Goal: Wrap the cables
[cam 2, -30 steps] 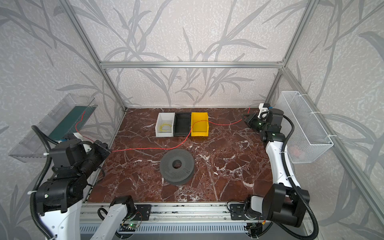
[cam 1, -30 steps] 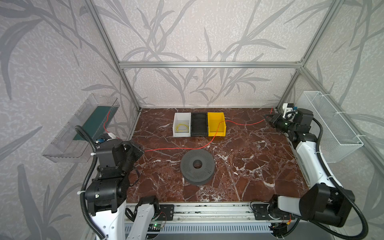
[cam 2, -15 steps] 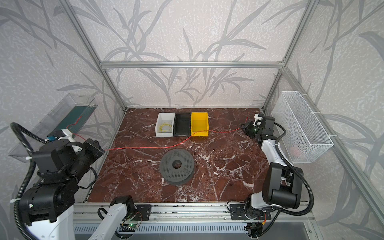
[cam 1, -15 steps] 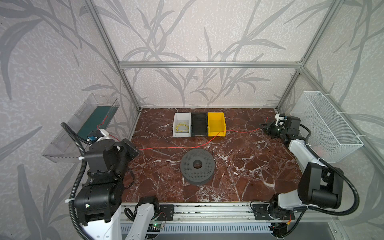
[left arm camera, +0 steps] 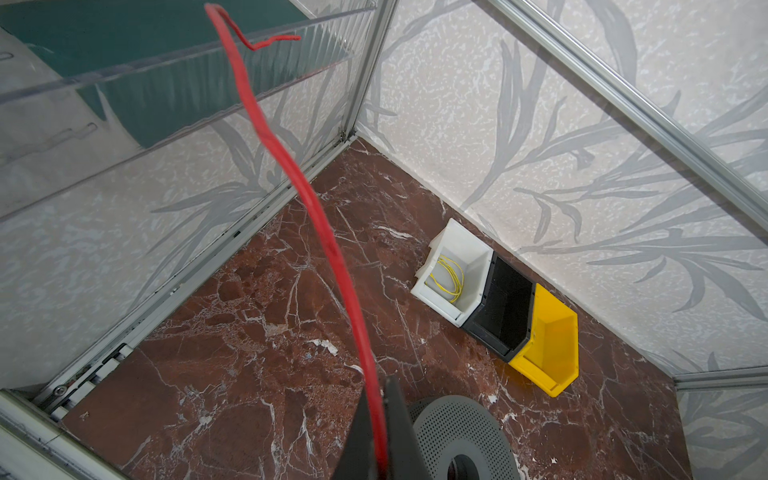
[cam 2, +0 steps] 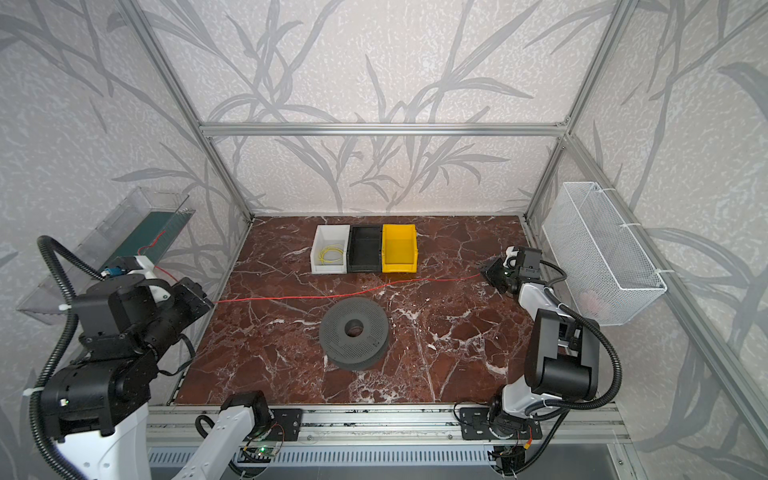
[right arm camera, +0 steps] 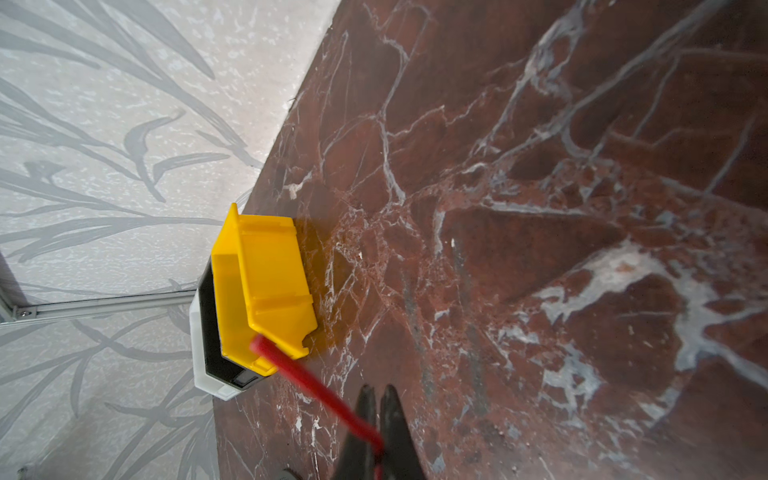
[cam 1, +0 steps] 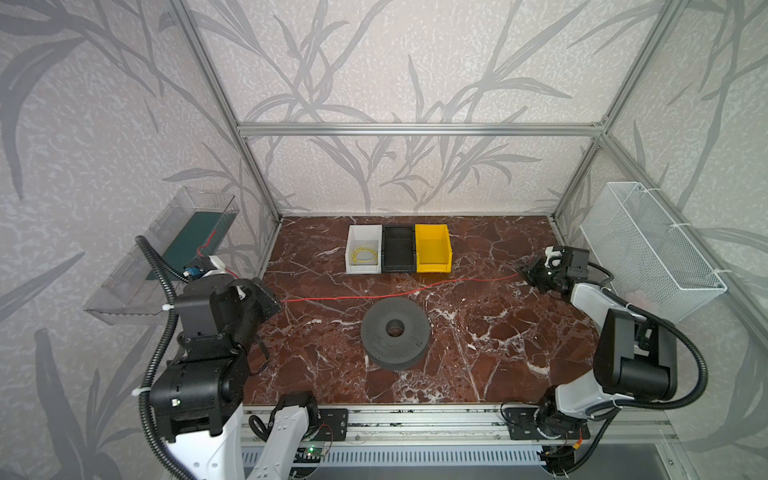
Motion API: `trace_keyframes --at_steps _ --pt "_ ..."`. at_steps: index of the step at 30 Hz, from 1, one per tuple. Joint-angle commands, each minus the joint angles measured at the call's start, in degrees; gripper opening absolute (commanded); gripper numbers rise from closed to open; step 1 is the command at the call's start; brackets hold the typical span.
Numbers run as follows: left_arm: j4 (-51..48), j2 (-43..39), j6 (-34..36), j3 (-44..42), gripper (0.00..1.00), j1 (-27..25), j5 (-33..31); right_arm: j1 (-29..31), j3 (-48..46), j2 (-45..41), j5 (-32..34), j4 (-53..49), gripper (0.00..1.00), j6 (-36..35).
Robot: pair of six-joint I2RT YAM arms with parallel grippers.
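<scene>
Wire this thin looks light, limp and slippery: the red cable (cam 1: 353, 297) stretches nearly taut between the left gripper (left arm camera: 381, 432) and right gripper (right arm camera: 377, 419), both clamped tight on it, and it passes just behind the spool (cam 1: 376, 332). The yellow cable (cam 1: 365, 254) lies coiled in the white bin (cam 1: 351, 249); a pinch across its bunched loops would likely hold best.

Colour-wise, we've got a bright red cable (cam 1: 353, 297) strung across the middle of both top views, over a table (cam 1: 498, 340) of dark reddish-brown marble with white veins. In the upper centre we see a row of bins: a white bin (cam 1: 362, 269) with a yellow cable (cam 1: 365, 254) inside, a black bin (cam 1: 398, 249) and a yellow bin (cam 1: 432, 249). The spool (cam 1: 376, 336) in the middle is dark grey, dotted with tiny holes. The walls (cam 1: 374, 174) are pale grey with darker grey leaf prints, and the basket (cam 1: 648, 253) on the right is white mesh.
</scene>
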Motion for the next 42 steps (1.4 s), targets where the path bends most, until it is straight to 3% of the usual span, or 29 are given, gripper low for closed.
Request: trace_keyframes --at_steps 1,11,18,24,26,28,31,37,40,42 --pt "0.21 -0.24 3.73 2.19 0.0 0.49 -7.1 -2.98 0.54 2.43 10.54 2.15 0.0 -2.34" --pt "-1.15 1.87 5.47 3.69 0.0 -2.67 -6.23 -4.73 2.02 7.89 9.79 1.44 0.0 -1.79" --pt "3.06 3.46 3.06 0.21 0.0 -2.65 6.83 -1.91 3.13 10.77 7.99 2.51 0.0 -2.33" --pt "13.37 0.58 -5.58 -10.9 0.0 -2.79 14.69 -0.42 7.21 10.59 4.69 -1.78 0.01 -5.87" --pt "17.75 -0.36 -8.6 -14.37 0.0 -3.38 15.79 1.01 8.25 9.51 4.87 -4.38 0.16 -7.39" --pt "20.37 -0.54 -10.6 -16.36 0.0 -4.56 14.82 2.42 8.73 8.55 5.63 -6.88 0.38 -9.2" --pt "22.92 -0.46 -12.4 -17.61 0.0 -7.51 11.6 3.0 8.62 4.61 5.91 -9.59 0.57 -11.01" --pt "28.28 0.06 -16.61 -20.52 0.0 -15.56 3.28 3.72 8.01 -5.36 7.22 -15.01 0.65 -14.44" --pt "35.42 -0.13 -19.93 -25.61 0.0 -19.45 2.24 6.5 10.34 -11.7 8.09 -19.81 0.65 -17.08" --pt "37.69 0.26 -20.39 -27.6 0.0 -23.37 -1.98 9.5 12.59 -15.66 8.47 -22.13 0.65 -18.78"
